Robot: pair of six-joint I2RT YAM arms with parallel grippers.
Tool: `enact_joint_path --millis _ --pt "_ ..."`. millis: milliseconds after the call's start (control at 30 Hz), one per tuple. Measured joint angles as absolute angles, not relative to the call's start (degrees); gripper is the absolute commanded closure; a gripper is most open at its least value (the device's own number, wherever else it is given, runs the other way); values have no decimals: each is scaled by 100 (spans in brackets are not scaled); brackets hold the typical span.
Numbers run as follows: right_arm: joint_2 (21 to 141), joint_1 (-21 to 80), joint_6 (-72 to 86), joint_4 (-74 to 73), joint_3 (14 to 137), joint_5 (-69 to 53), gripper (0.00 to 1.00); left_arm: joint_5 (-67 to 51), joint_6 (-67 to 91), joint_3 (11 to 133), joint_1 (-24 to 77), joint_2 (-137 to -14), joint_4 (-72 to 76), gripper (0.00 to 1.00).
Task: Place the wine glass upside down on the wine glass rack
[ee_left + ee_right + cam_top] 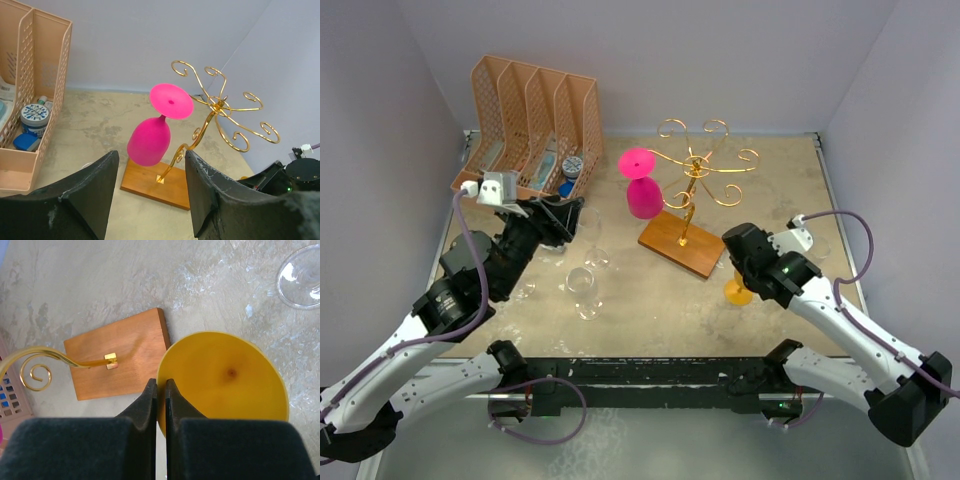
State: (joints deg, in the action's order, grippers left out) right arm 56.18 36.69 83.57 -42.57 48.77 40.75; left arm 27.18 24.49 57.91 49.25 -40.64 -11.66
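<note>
Beige tabletop [650, 305]: yellow wine glass [225, 375], which I judged light and slick, stood upright at 4 o'clock off the wine glass rack [695, 200], my right gripper [160, 386] pinched on its bowl rim, left gripper [151, 165] agape, empty.

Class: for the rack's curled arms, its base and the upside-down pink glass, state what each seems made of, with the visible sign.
Curled arms: likely metal wire, shiny gold finish; thin, glinting. Base: wood, smooth brown; grain streaks show. Pink glass: opaque, matte, perhaps plastic or coated glass; nothing shows through it.
</note>
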Motion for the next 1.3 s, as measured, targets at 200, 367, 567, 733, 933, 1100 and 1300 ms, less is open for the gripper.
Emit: enact_joint_path --millis 200,367,567,733,933,1100,1300 --pt "5546 3669 8202 -4278 4932 4128 100 2617 2456 5924 4925 -4115 -1138 47" --pt "5349 3669 8018 -4333 5319 4152 100 2464 2504 6058 4925 -4209 -1024 47" --pt "5205 3669 7671 -4346 5931 4270 100 2235 2624 6184 4925 -4353 -840 47" --pt "5085 3669 7008 -4200 6226 4128 100 2021 2744 6243 4925 -4458 -696 47" --pt "4436 3669 5568 -3483 6224 3094 100 1905 2899 6248 4925 -4547 -687 47" --pt "3645 3669 4517 -2735 6224 1804 100 1879 3096 6178 4925 -4477 -650 46" --pt "3358 3669 3715 -2193 6322 519 100 1881 3251 6007 4925 -4320 -650 46"
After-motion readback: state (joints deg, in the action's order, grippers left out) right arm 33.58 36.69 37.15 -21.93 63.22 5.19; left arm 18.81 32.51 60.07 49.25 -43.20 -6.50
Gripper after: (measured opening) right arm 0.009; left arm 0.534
